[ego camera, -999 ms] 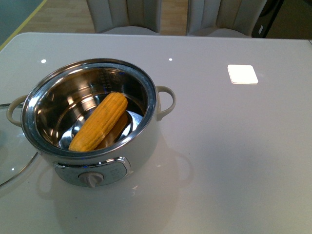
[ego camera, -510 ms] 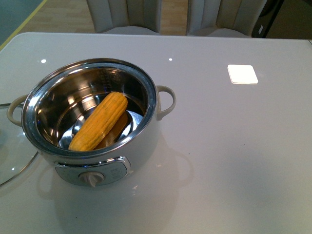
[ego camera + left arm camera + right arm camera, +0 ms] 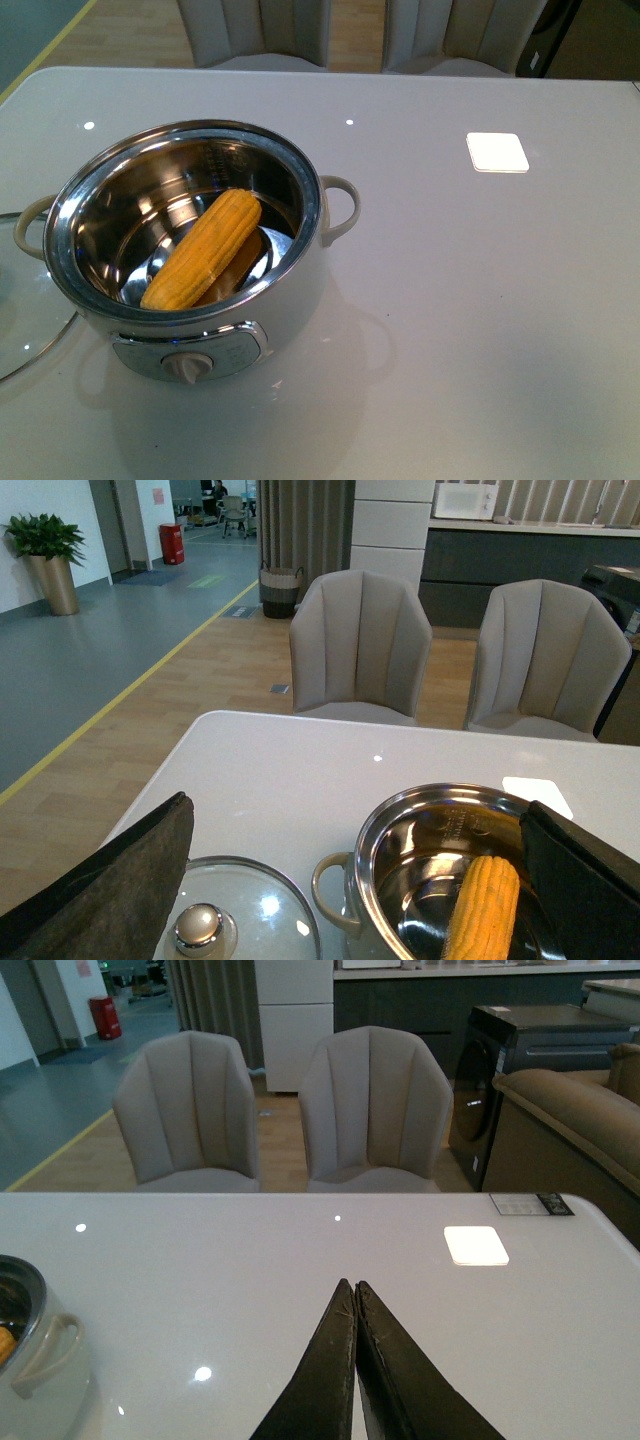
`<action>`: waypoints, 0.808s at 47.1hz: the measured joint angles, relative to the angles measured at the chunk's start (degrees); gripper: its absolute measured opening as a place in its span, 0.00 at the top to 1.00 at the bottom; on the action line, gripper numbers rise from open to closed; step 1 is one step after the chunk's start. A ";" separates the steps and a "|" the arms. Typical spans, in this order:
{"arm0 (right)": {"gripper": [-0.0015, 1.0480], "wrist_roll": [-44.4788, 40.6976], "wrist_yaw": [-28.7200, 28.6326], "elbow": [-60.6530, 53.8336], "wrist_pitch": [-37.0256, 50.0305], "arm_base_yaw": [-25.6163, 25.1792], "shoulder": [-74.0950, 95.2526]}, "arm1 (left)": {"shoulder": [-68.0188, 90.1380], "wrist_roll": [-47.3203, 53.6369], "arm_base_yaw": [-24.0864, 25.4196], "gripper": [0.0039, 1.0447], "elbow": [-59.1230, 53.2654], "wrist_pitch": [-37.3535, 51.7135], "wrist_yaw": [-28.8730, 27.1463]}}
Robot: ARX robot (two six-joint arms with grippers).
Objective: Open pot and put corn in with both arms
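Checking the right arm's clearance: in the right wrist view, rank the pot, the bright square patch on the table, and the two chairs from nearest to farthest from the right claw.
1. The pot, to the left of the shut right claw.
2. The bright square patch, farther out on the table.
3. The chairs, behind the table's far edge.

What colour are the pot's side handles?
Cream. The right handle of the pot shows best in the front view.
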 joint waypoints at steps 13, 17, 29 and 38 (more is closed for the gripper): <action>0.98 0.00 0.00 0.00 -4.20 0.00 -4.20 | 0.00 0.00 0.00 0.06 0.00 0.00 0.00; 0.98 0.00 0.00 0.02 -5.62 0.00 -5.55 | 0.00 0.00 0.00 0.06 0.00 0.00 0.00; 0.98 0.00 -0.02 0.02 -14.93 0.00 -14.53 | 0.00 0.00 0.00 0.06 0.00 0.00 0.02; 0.98 0.00 -0.04 0.02 -15.04 0.00 -14.64 | 0.00 0.00 0.00 0.06 0.00 0.00 0.00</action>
